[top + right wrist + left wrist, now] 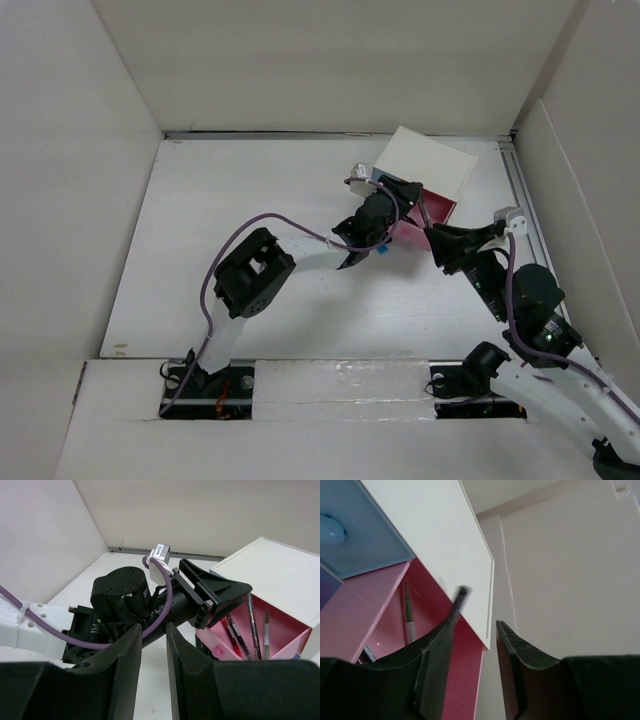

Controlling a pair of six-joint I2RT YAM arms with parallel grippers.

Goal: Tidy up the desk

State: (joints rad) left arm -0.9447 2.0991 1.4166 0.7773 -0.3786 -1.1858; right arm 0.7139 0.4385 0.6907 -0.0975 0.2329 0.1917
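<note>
- Right gripper (pixel 153 626) — the nearer of the two. Its jaws are a narrow slot apart and empty, held above the large flat matte-white counter (pixel 300 320).
- Left gripper (pixel 476 625) is just beyond it, jaws parted with nothing clamped. A thin dark pen (pixel 459 600) stands by one fingertip, over the open pink plastic drawer (pixel 280 630) of a small white cardboard-like box (pixel 430 165).
- The counter itself I judge rigid, heavy and fixed — it offers no place to take hold. Tidying it means handling what lies on it. Its smooth top would likely let the light box slide if pushed.
- It looks plain white and unmarked. It lies beneath both arms and runs back to tall white wall panels (pixel 330 60), with the box near its far right corner.
</note>
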